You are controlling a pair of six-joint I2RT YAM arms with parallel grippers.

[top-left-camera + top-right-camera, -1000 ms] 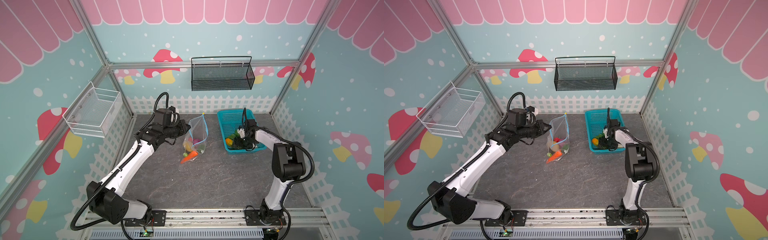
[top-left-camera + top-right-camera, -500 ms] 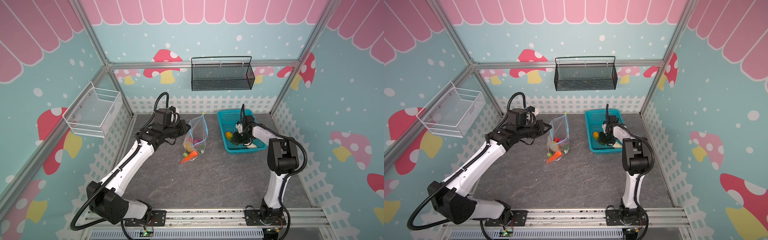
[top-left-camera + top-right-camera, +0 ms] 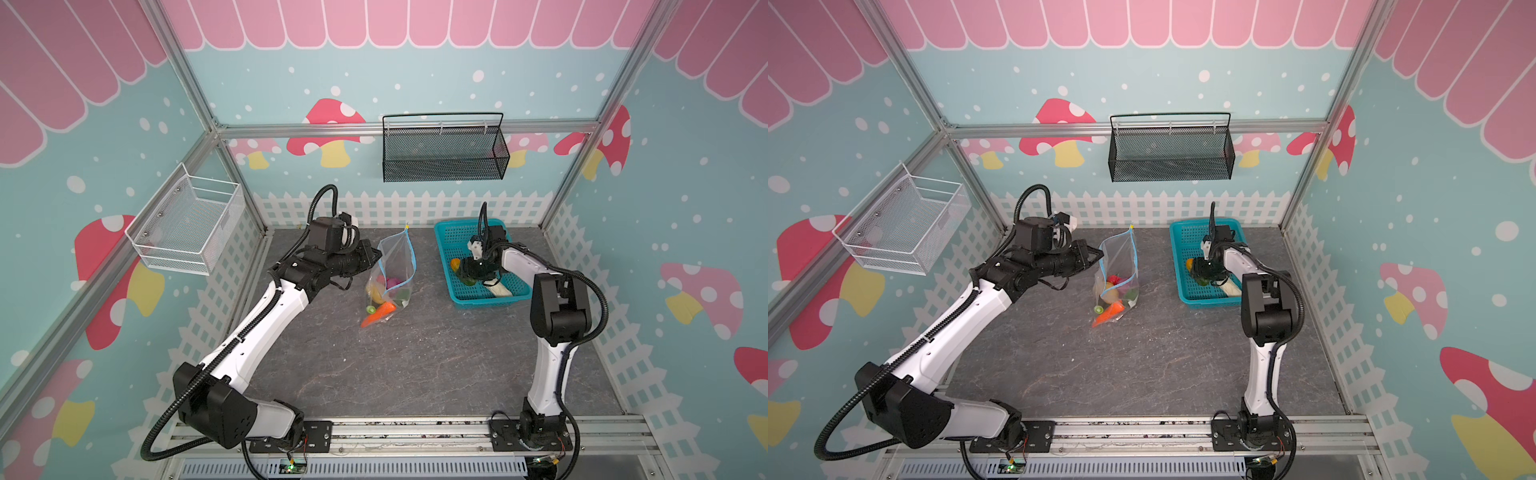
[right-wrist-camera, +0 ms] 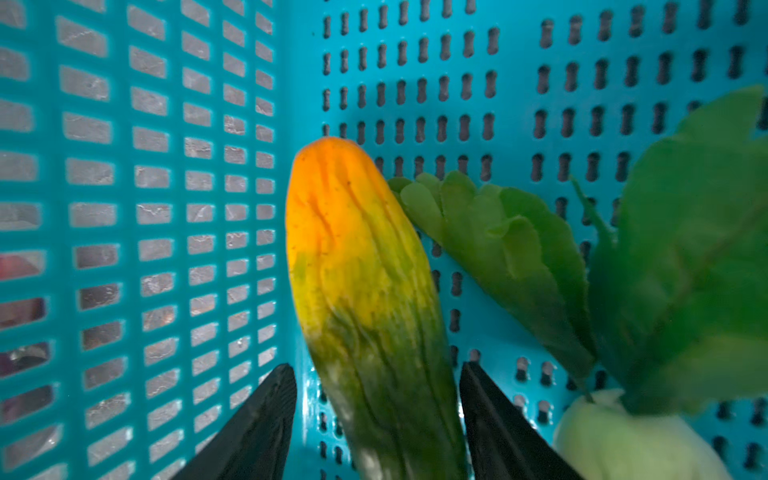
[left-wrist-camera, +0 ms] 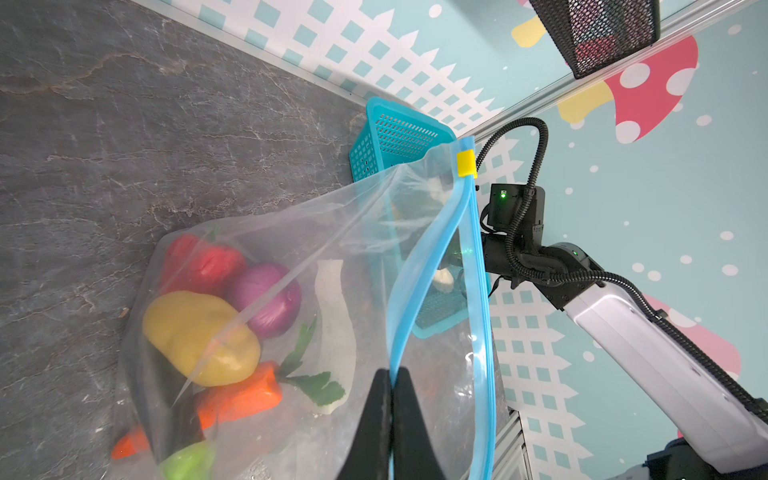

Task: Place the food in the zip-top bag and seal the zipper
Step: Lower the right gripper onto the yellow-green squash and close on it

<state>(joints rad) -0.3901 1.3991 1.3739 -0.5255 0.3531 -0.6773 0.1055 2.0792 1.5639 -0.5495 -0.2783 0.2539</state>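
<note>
Left claw [image 5: 390,374] pinched the light blue zipper strip [image 5: 473,291]; right claw [image 4: 376,365] stood parted astride an orange-green piece of toy food [image 4: 353,249], seemingly not squeezing it. Mushroom-print teal walls [image 3: 415,75] enclosed a grey stone-look tabletop [image 3: 415,365]. Beside the turquoise lattice basket [image 3: 490,302] rested the crinkly clear zip-top bag [image 3: 395,259], holding an orange toy carrot [image 3: 380,312].

Teal walls [image 3: 374,62], mushroom print, pink scalloped top, white picket-fence border. Aluminium frame [image 3: 291,129]. Grey slate-look desk [image 3: 415,365]. Black mesh basket [image 3: 444,162] on back wall, white wire basket [image 3: 187,232] on left wall.
</note>
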